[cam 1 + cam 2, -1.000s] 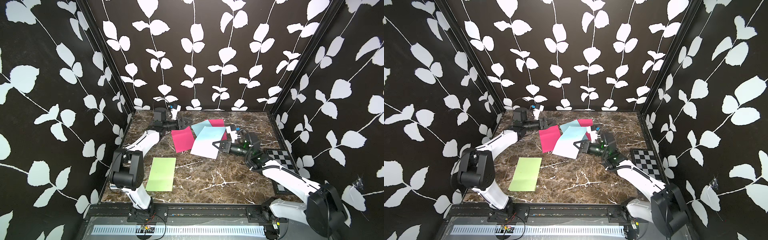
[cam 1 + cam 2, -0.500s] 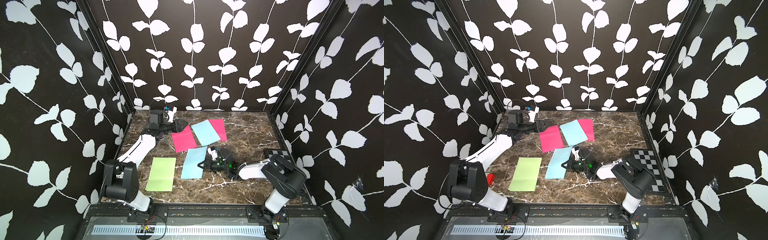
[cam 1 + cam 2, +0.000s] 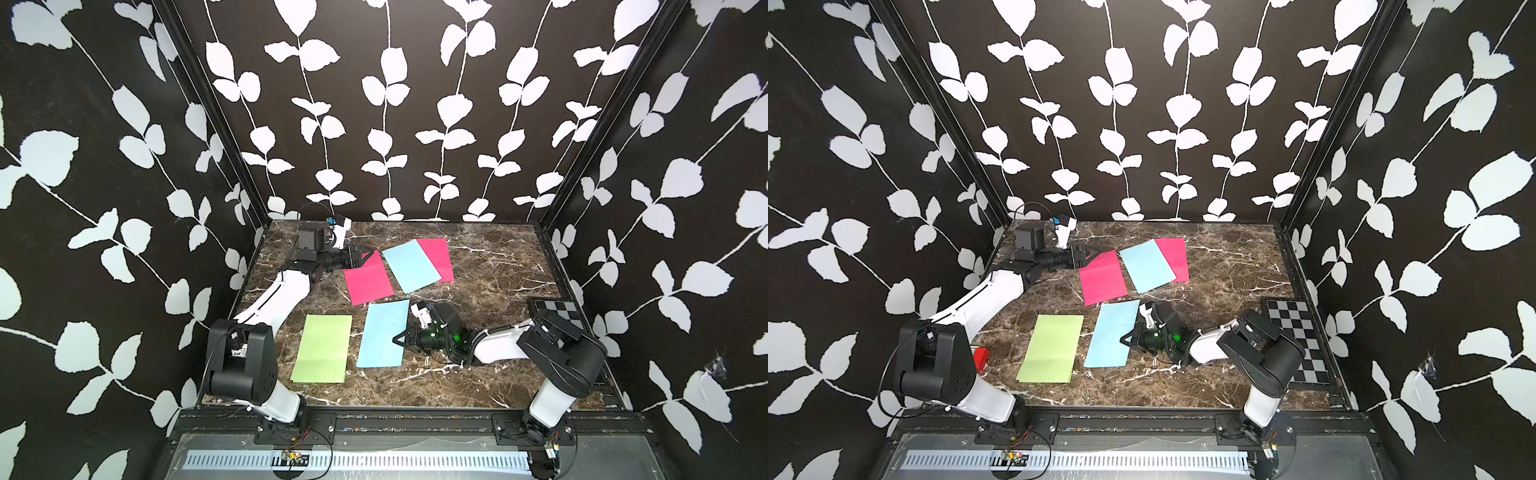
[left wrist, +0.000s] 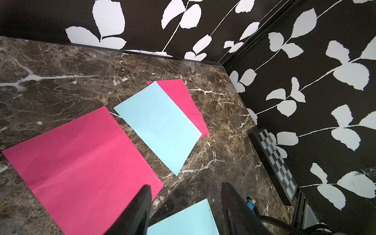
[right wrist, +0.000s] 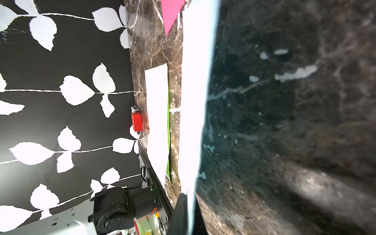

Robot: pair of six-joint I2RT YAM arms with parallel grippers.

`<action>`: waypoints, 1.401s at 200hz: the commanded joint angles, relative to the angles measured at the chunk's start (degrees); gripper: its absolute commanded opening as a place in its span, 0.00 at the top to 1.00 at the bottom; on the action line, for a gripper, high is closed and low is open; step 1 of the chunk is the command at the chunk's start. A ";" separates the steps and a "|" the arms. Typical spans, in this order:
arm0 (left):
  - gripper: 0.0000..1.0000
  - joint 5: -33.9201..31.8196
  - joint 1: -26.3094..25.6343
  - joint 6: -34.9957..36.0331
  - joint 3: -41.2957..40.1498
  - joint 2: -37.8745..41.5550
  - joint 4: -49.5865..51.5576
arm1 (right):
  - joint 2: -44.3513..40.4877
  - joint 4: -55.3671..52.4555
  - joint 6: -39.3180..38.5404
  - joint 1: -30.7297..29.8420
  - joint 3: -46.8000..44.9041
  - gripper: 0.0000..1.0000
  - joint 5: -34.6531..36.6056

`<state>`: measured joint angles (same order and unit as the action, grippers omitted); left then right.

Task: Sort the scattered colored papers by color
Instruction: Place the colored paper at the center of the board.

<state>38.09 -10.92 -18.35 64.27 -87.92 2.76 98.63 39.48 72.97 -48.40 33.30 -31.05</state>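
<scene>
Five colored papers are at the marble table. In both top views a light green sheet (image 3: 322,349) (image 3: 1052,349) sits front left. A pale blue sheet (image 3: 382,334) (image 3: 1111,334) is held beside it. My right gripper (image 3: 397,338) (image 5: 189,196) is shut on that blue sheet's right edge, low over the table. Farther back lie a magenta sheet (image 3: 368,278) (image 4: 81,162) and a second blue sheet (image 3: 411,266) (image 4: 158,126) overlapping another magenta sheet (image 3: 436,257) (image 4: 183,97). My left gripper (image 3: 363,259) (image 4: 186,186) stands open and empty at the nearer magenta sheet's back corner.
A black-and-white checkerboard panel (image 3: 561,311) (image 3: 1296,340) lies along the right wall. A small red block (image 3: 982,358) (image 5: 136,122) sits at the left wall behind my left arm's base. Leaf-patterned walls close in three sides.
My right gripper carried the blue sheet from the back pile to the front and is lowering it beside the green sheet. My left gripper drew back a little from the papers.
</scene>
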 commanded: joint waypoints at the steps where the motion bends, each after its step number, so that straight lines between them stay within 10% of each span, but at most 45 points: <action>1: 0.43 0.67 0.54 1.12 -0.90 3.10 0.56 | 0.92 1.04 2.26 -0.99 -1.61 1.00 -0.48; 90: 0.43 1.39 1.34 1.47 -1.43 3.82 1.78 | 1.74 1.28 2.62 -2.79 -3.69 1.00 -0.50; 238: 0.43 3.75 1.64 1.02 -1.80 2.67 0.43 | -10.06 -27.11 -6.74 -2.78 1.29 0.25 4.62; 280: 0.43 4.90 1.65 -0.62 -1.20 1.24 -0.93 | -17.29 -40.98 -9.89 -1.58 3.33 0.21 7.65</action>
<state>41.15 -9.58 -18.00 63.26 -86.43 3.46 85.27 10.90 66.00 -50.76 33.91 -26.70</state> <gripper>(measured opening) 0.572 0.789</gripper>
